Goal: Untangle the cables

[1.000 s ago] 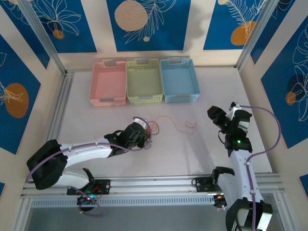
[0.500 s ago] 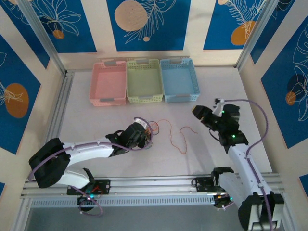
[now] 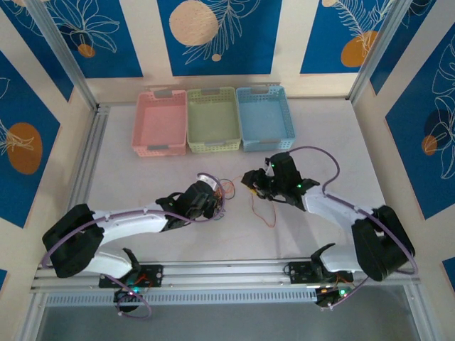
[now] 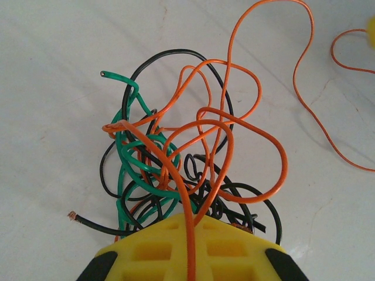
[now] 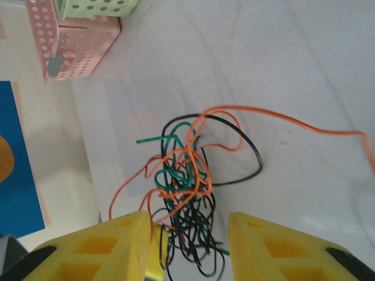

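Our left gripper point(image 4: 190, 228) pinches the cables point(image 4: 176, 152); our right gripper point(image 5: 188, 222) is partly open before them, open table point(image 5: 304, 64) beyond.

Items I count from my station, beyond the work itself:
- White table point(image 3: 142, 174), matte, lightly scuffed.
- Pink basket point(image 3: 160, 121), perforated walls, at the far edge; its corner also on the right wrist feed point(image 5: 76, 44).
- Green basket point(image 3: 212, 119), touching the pink one.
- Blue basket point(image 3: 264, 118), touching the green, rightmost.
- Aluminium rail point(image 3: 227, 270) along the near edge.
- Wall panels point(image 3: 213, 35), blue with orange discs and white leaf outlines.
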Tool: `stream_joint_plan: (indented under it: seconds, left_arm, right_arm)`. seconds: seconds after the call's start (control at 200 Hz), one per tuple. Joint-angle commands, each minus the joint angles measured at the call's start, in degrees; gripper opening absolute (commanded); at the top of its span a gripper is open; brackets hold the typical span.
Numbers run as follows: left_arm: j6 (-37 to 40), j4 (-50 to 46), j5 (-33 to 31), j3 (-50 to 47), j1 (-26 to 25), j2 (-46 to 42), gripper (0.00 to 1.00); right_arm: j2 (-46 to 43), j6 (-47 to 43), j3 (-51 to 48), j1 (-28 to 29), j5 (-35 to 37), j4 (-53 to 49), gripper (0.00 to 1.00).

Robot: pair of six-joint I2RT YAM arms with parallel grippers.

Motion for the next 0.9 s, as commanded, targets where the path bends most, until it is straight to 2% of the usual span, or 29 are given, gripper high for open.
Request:
stream_joint_plan:
  seconds: [0.0, 0.535, 0.895]
  left_arm:
    - [-0.33, 1.49, 0.65, -0.62, 0.71, -1.05, 0.00]
    - [-0.24, 1.52, 0.49, -0.40, 0.78, -0.54, 0.00]
    - [-0.37, 1.31, 0.32, -0.05, 0.78, 0.05, 0.00]
  right_arm:
    - [3.21, 2.76, 3.09, 0.51, 1.61, 3.53, 0.40]
    - [14.77, 4.71, 6.16, 0.44, -0.22, 8.33, 0.40]
    - [17.64, 0.99, 8.56, -0.62, -4.72, 10.59, 0.03]
